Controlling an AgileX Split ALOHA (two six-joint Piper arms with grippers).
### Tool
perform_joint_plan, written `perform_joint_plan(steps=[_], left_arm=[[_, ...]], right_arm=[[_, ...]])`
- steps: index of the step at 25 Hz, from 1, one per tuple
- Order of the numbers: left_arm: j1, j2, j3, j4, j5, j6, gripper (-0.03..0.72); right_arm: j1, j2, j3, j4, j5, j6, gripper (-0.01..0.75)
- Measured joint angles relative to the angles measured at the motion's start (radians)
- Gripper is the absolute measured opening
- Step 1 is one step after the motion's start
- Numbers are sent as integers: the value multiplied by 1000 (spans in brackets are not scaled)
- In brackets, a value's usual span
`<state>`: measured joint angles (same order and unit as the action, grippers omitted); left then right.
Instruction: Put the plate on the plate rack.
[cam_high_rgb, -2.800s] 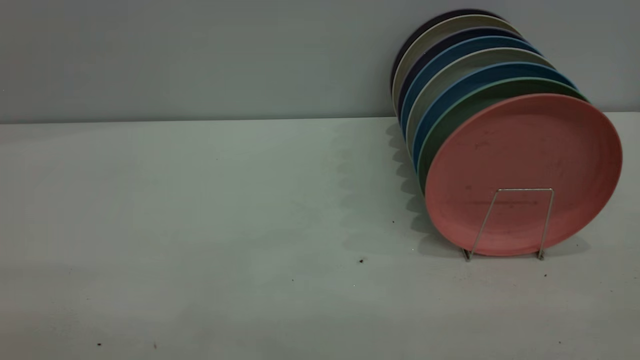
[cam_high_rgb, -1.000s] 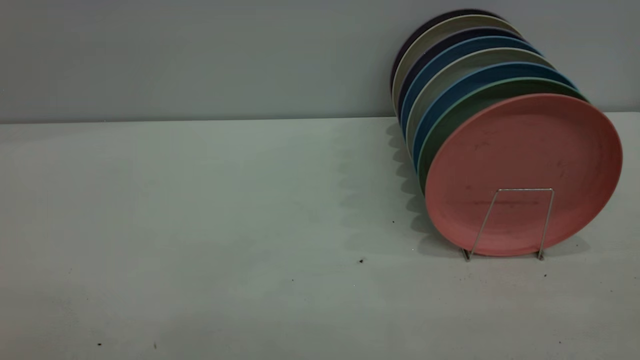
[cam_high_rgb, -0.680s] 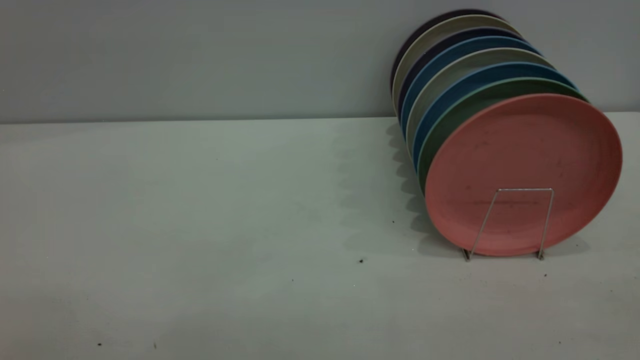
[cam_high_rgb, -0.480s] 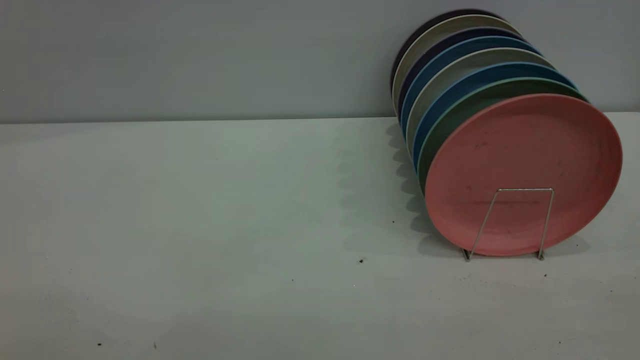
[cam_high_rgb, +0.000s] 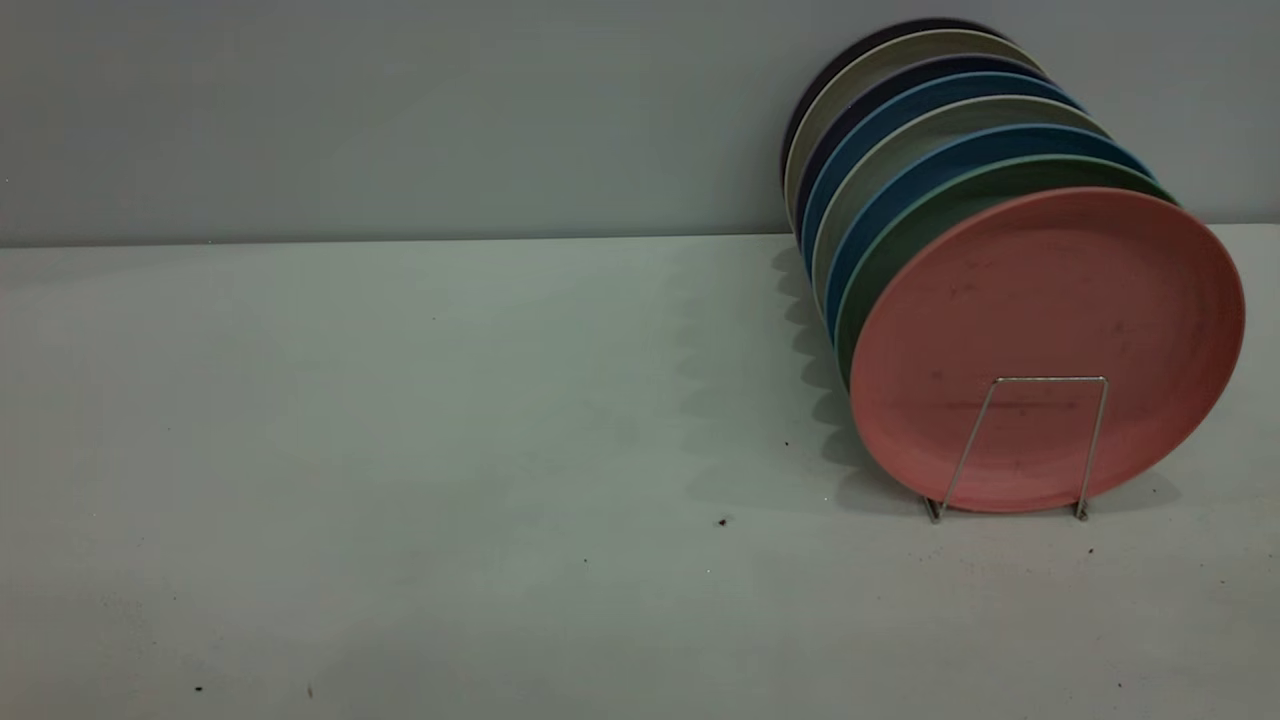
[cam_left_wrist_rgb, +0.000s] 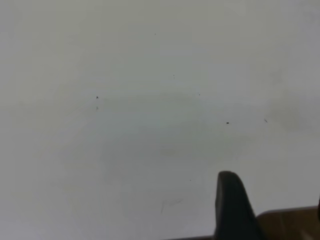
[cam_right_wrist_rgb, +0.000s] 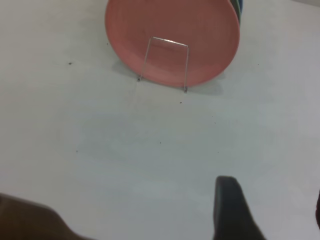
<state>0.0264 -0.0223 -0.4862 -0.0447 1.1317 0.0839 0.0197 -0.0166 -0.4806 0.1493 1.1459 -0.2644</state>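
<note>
The salmon-pink plate stands on edge in the front slot of the plate rack, leaning back against the row of plates behind it, with the front wire loop across its lower face. From the right wrist, the plate and the plate rack lie well ahead of my right gripper, which is open and empty over bare table. My left gripper is open and empty too, above bare table with no plate in its view. Neither arm appears in the exterior view.
Behind the pink plate stand a green plate, blue plates, grey ones and a dark one, all on edge near the back wall. A brown surface shows beyond the table's edge by the right gripper.
</note>
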Motion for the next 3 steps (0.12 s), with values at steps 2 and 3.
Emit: perform_joint_plan(steps=[2, 3], left_arm=[[0, 0, 0, 0, 0, 0, 443], [0, 0, 0, 0, 0, 0, 443]], right_arm=[[0, 0, 0, 0, 0, 0, 415], [0, 0, 0, 0, 0, 0, 415]])
